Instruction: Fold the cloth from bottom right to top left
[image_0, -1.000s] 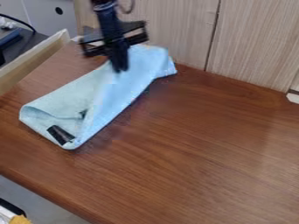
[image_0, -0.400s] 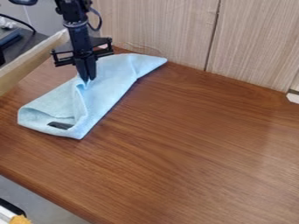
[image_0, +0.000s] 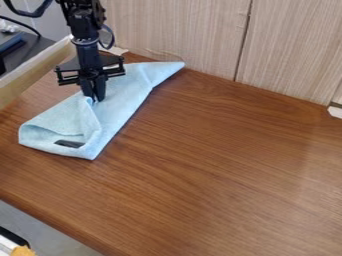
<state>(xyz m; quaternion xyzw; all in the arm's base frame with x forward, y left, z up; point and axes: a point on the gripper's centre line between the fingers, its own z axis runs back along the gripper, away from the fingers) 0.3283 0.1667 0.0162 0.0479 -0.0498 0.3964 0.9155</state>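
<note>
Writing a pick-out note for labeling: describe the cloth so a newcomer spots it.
Find the brown wooden table against the pale wood panels. On its upper left part, under the black gripper, lies the cloth: light blue, soft and folded, unlike the hard brown surface around it.

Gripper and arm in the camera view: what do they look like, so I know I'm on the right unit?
The arm is black, built of chunky segments. A thin dark cable loops beside it. The gripper is black too, narrow at the bottom, with a wide, angular frame across its upper part.
</note>
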